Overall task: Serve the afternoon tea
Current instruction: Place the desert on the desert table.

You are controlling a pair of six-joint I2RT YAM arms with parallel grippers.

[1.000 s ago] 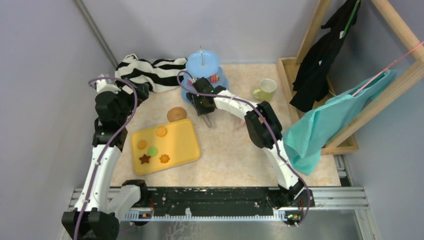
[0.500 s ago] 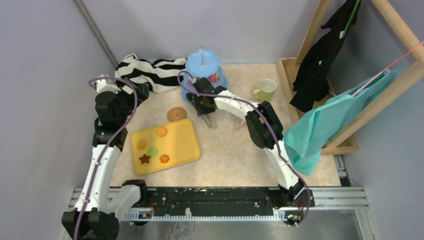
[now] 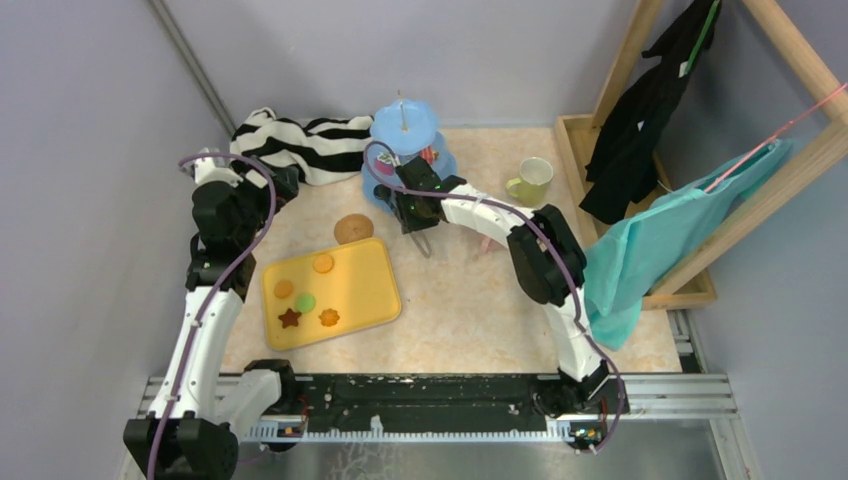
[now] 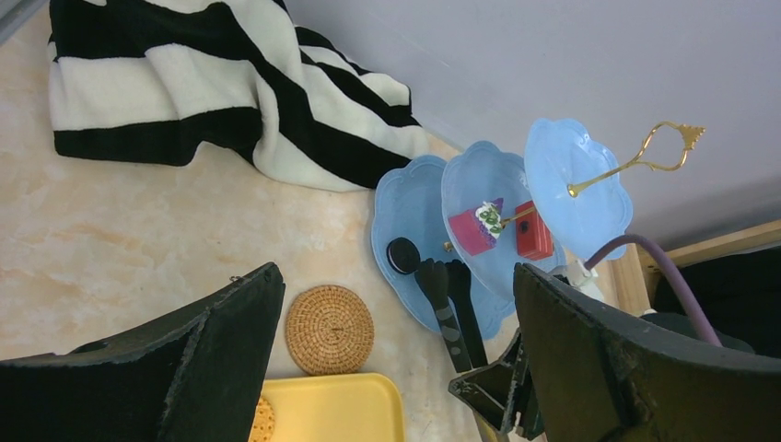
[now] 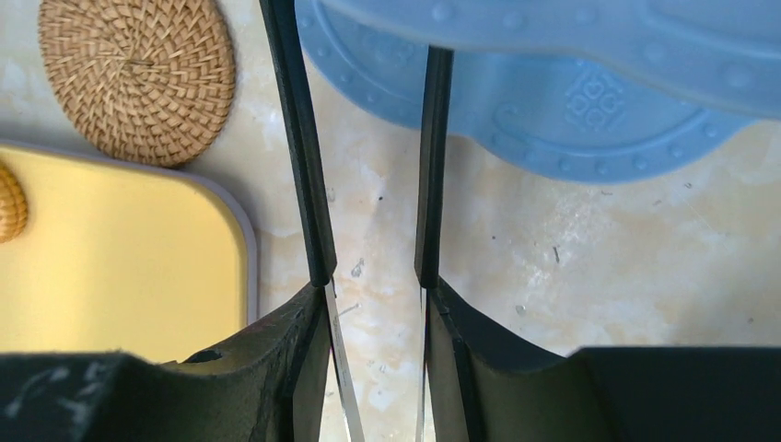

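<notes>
The light-blue three-tier stand (image 3: 403, 125) stands at the back. Its middle tier holds a pink cake slice (image 4: 476, 227) and a red one (image 4: 532, 230). A black sandwich cookie (image 4: 402, 255) lies on the bottom tier. My right gripper (image 3: 415, 222) (image 5: 373, 295) is shut on black-tipped tongs (image 4: 451, 308). The tong tips rest on the bottom tier beside the black cookie and are slightly apart. My left gripper (image 3: 280, 185) (image 4: 391, 304) is open and empty, raised at the left. One cork coaster (image 3: 353, 228) lies by the tray. The yellow-green cup (image 3: 531, 180) stands at the right.
A yellow tray (image 3: 360, 290) holds several cookies (image 3: 305, 301) near its left side. The striped cloth (image 3: 300, 145) lies at the back left. A wooden rack (image 3: 690, 150) with hanging clothes fills the right side. The pink-handled cup is hidden behind my right arm.
My right arm has shifted slightly to the right, elbow included, with the tongs still in it. The left arm has not moved.
</notes>
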